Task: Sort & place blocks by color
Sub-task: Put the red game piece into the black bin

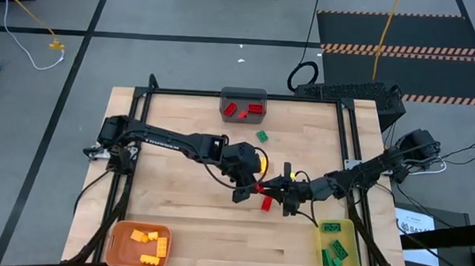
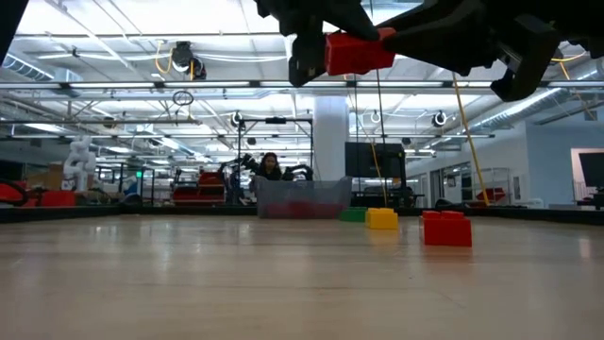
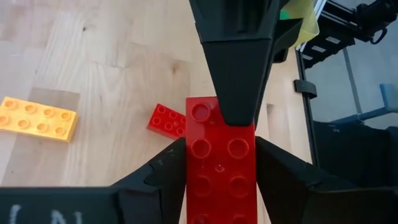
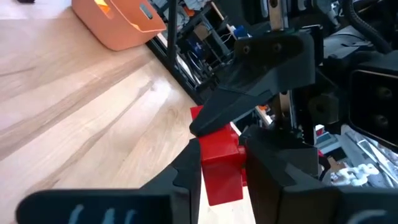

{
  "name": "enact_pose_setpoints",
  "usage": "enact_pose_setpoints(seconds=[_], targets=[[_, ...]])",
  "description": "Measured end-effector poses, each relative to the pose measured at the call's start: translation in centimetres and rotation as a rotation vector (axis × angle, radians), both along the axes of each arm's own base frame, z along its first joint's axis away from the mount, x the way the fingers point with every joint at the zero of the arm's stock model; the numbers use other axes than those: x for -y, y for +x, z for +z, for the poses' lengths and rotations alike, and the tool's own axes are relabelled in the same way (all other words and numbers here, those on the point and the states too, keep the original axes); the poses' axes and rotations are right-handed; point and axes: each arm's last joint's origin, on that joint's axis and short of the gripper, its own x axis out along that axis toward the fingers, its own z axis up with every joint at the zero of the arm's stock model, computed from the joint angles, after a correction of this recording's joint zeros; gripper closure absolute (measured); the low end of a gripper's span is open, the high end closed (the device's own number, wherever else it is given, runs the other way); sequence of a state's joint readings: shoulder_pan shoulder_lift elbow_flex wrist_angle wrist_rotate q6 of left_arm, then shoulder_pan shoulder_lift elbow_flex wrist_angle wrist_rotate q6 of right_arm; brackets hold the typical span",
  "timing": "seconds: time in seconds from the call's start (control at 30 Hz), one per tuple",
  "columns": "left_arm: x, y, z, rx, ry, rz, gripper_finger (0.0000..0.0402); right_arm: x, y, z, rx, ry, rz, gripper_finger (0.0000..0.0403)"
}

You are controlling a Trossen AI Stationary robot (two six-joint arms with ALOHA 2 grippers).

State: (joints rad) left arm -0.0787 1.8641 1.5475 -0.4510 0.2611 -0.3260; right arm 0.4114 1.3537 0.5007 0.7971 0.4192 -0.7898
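Meeting above the middle of the wooden table (image 1: 176, 219), the left gripper (image 1: 255, 185) and right gripper (image 1: 274, 187) both pinch 1 red brick (image 2: 357, 52).

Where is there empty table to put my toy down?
Bare wood lies between the orange plastic bin and the yellow plastic bin, and left of the gray bin. The middle is crowded: both hands hold one red studded brick.

- A light wooden table (image 1: 192, 220) with a black frame around its edges.
- A gray bin (image 1: 244, 106) at the table's far edge.
- An orange bin (image 1: 114, 242) at the near left corner.
- A yellow bin (image 1: 353, 260) at the near right corner.
- A person (image 2: 269, 167) seated in the room beyond the table.
- Gray floor with black lines and hazard-striped mats (image 1: 406, 32).
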Motion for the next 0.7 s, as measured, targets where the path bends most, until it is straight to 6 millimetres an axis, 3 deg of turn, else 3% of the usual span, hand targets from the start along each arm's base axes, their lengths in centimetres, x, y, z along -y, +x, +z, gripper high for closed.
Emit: enact_pose_setpoints(seconds=[0.27,0.53,0.7], targets=[[-1.6,-0.9,0.5,-0.037,0.049,-0.01,0.0225,0.2,0.0,-0.2,-0.028,0.031,-0.018,0.0329],[-4.7,-4.3,4.7,-0.014,0.115,0.081,0.0225,0.5,-0.1,-0.8,-0.084,0.06,-0.065,0.0329],[-4.1,-5.5,7.1,0.077,0.14,0.108,0.0225,3.0,0.6,-0.8,-0.061,0.084,-0.23,0.0329]])
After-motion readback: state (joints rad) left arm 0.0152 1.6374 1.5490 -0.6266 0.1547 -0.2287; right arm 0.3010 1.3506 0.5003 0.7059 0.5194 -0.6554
